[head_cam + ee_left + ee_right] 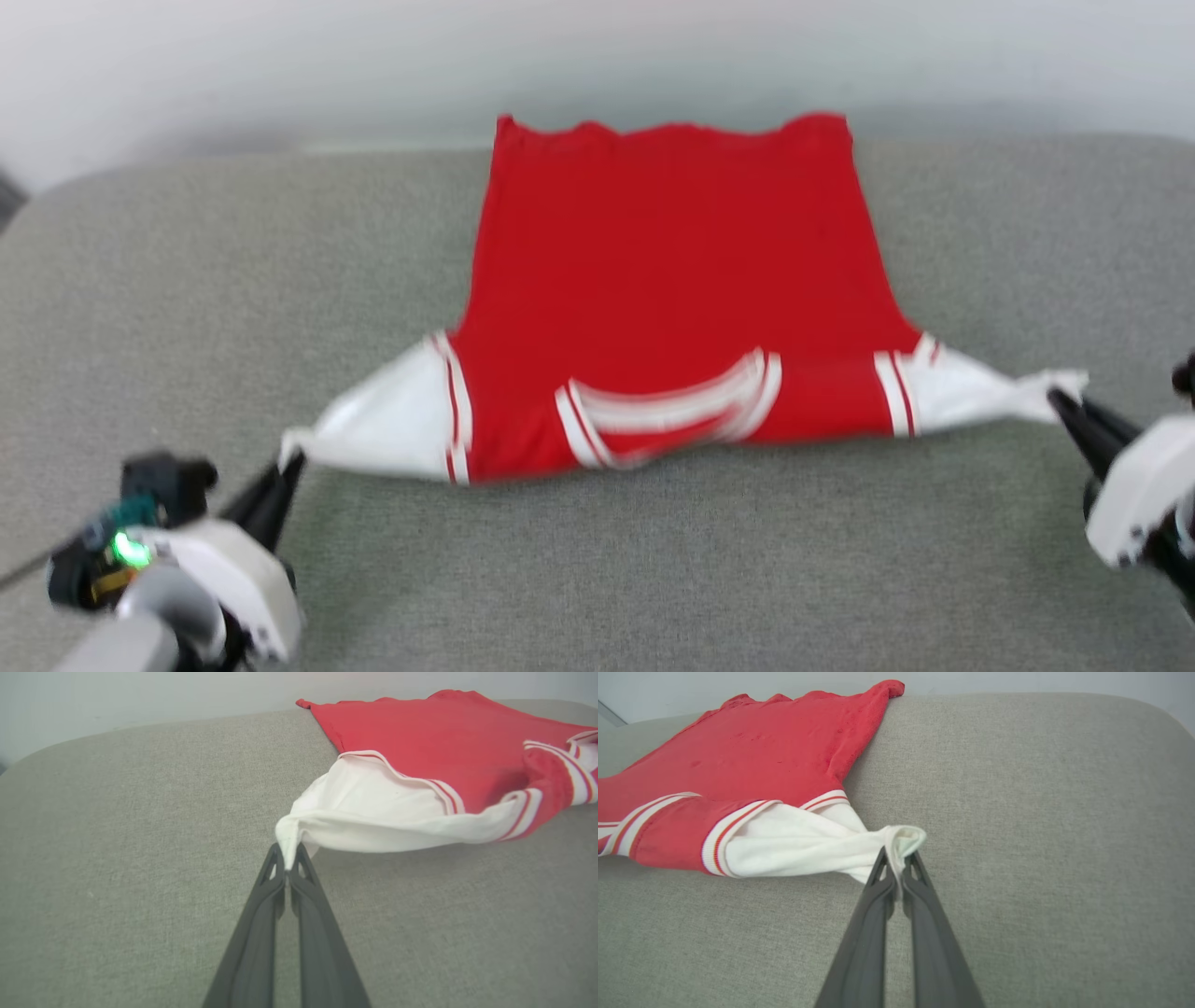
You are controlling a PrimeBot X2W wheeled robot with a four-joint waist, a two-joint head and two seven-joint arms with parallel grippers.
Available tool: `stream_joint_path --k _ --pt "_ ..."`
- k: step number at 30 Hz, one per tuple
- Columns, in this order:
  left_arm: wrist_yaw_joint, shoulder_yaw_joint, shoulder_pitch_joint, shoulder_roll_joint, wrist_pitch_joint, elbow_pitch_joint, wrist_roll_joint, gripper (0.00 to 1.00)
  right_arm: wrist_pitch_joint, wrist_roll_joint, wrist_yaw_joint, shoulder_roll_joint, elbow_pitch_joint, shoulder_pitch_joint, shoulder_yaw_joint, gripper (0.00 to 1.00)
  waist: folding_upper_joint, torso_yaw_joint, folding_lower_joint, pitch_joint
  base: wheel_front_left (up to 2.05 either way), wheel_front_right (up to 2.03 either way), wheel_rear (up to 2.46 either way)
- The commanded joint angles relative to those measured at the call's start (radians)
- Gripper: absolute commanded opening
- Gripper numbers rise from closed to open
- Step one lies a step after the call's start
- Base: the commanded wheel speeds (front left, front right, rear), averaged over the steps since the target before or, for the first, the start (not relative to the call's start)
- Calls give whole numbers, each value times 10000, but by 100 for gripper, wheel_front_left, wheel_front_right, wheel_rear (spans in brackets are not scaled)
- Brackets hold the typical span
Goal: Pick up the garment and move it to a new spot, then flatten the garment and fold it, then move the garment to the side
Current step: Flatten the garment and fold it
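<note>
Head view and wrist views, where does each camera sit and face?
Head view: on the head, looking forward and down at the garment on the grey surface; left gripper lower left, right gripper at the right edge.
Left wrist view: on the left wrist, looking along its fingers to a pinched white sleeve tip.
Right wrist view: on the right wrist, along its fingers to the other sleeve tip.
Both wrist views share the red body.

You are looking at a grey woven-fabric surface with rounded far corners. Right behind its far edge rises a plain pale wall, and just past its far left corner sits a dark sliver. Soft, even light falls across the surface.
</note>
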Motion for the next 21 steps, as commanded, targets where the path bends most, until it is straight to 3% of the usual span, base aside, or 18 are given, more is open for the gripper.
stream_joint_path --k 1,13,21 --pt "98 -6 209 66 37 -91 -28 0 -45 14 -14 -141 -84 193 -34 0 0 23 4 -351 0 0 0" --pt "1391 -201 3493 852 720 -2514 -594 0 130 -249 -14 -893 -1965 3201 85 0 0 -184 4 -863 0 0 0" --pt "1645 -495 3872 812 890 -3101 -457 0 288 -665 -12 -1209 -2378 4090 281 0 0 -220 4 -855 0 0 0"
